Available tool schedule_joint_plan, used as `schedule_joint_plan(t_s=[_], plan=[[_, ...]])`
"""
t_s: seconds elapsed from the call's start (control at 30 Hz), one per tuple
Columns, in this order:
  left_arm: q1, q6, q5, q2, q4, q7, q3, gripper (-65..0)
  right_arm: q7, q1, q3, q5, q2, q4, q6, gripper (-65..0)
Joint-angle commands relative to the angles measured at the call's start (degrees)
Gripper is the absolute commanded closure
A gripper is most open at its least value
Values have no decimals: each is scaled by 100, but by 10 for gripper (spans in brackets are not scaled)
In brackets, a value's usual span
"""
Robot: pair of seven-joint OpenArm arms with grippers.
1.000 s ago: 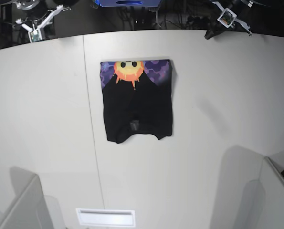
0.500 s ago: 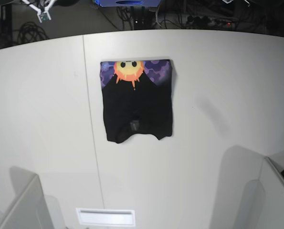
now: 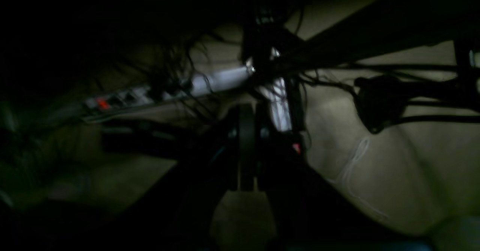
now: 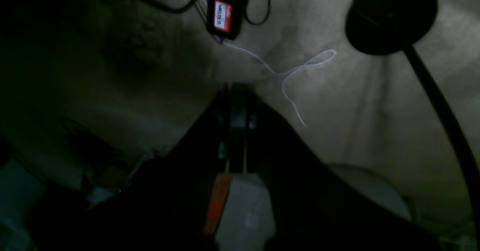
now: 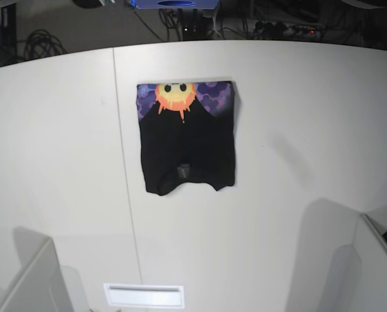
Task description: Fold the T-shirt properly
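Both pincers clenched, empty: left gripper (image 3: 247, 146); right gripper (image 4: 237, 138) | one folded T-shirt (image 5: 186, 140) on table (image 5: 297, 130)

A white table (image 5: 297, 117) carries a folded black T-shirt (image 5: 187, 143), sun print showing along its far edge.

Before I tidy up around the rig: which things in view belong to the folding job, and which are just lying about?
Job:
- T-shirt, folded, on the white table

Lying about:
- power strip and cables on the floor
- labelled black box
- loose white cord
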Motion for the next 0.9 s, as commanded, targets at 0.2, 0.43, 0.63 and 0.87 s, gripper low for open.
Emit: schedule_joint_plan(t_s=[0.2,0.43,0.63,0.87], plan=[[-1201,-12,-65,-91,-2143,-122,1023,0,1895,1350,-828,37,-262,-3193,33,0],[-2749,-12,-74,-100,-4226,-122,1374,0,3688,2044,-942,37,-728,-5047,24,0],[-2872,-12,-118,-91,-3822,-122,1304,0,3732,2062,-925,63,-763,-4916,24,0],[-2828,-12,-118,-91,-3417,-113,1313,0,3741,2053,-934,63,-754,-4582,24,0]])
